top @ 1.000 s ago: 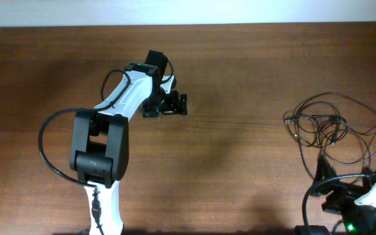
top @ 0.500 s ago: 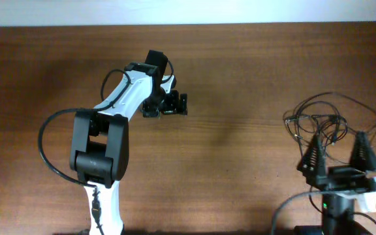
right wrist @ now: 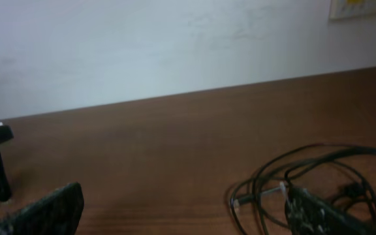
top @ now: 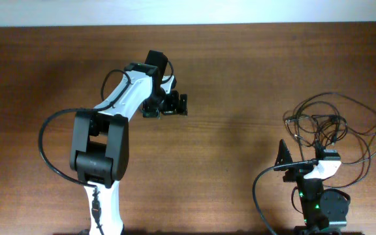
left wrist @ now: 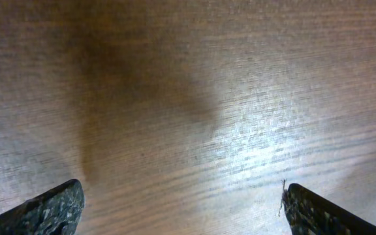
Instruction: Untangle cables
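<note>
Right end effector (right wrist: 181,215) nearest: fingers spread wide, nothing between them, aimed low across the worktop (right wrist: 142,143). Cables (right wrist: 305,176) lie just ahead, off to its right, in one loose knot on the right side of the worktop. Judgement: this is the approach. Best to come down on a single outer loop rather than the dense middle, then draw it outward gently. Farther off, left end effector (left wrist: 181,212) hangs spread over bare wood, well apart from the cables. No containers in view.

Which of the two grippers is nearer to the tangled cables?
The right gripper, open just beside the cable tangle; the left gripper hangs far away, across the table.
</note>
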### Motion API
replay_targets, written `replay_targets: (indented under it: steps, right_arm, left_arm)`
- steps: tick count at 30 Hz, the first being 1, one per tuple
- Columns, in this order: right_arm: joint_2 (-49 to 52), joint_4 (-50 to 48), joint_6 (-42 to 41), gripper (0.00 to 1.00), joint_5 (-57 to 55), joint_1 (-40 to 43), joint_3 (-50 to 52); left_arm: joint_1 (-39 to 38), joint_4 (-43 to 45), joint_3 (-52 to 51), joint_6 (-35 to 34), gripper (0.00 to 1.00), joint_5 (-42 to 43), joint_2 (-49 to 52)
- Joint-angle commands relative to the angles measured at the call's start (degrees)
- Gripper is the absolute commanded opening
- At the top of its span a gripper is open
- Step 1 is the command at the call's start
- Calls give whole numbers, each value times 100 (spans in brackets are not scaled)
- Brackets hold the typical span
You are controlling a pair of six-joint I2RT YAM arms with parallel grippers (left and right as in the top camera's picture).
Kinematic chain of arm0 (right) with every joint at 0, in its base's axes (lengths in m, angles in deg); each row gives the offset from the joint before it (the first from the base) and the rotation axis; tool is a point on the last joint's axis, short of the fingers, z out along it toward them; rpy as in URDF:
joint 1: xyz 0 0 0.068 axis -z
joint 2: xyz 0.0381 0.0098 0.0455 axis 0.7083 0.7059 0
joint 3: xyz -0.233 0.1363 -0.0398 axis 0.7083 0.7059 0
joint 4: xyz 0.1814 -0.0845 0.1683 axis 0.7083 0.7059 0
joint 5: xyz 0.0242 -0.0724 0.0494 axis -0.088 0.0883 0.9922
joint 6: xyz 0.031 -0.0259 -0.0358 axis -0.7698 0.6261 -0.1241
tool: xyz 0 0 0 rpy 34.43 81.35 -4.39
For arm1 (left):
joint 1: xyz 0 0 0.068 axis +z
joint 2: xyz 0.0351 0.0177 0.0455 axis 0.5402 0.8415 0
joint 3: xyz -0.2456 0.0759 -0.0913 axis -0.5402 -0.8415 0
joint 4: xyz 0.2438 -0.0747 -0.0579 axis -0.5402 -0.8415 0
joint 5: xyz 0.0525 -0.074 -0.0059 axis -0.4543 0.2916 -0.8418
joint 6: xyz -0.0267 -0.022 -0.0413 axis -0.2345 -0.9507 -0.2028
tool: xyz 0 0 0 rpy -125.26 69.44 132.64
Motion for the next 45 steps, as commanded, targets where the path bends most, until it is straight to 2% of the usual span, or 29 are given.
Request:
replay_targets:
  steps: [1, 33, 36, 45]
  right_arm:
    - [-74, 37, 66, 98, -20, -37, 26]
    - [-74, 46, 66, 98, -22, -37, 24]
    - [-74, 46, 66, 98, -22, -37, 24]
    - [-74, 46, 66, 98, -22, -37, 24]
  left_arm:
    - [-24, -2, 0, 111, 99, 22, -173]
    - [-59, -2, 0, 111, 99, 22, -127]
    - [-170, -2, 0, 111, 99, 22, -409]
    - [-431, -2, 0, 111, 99, 7, -2218]
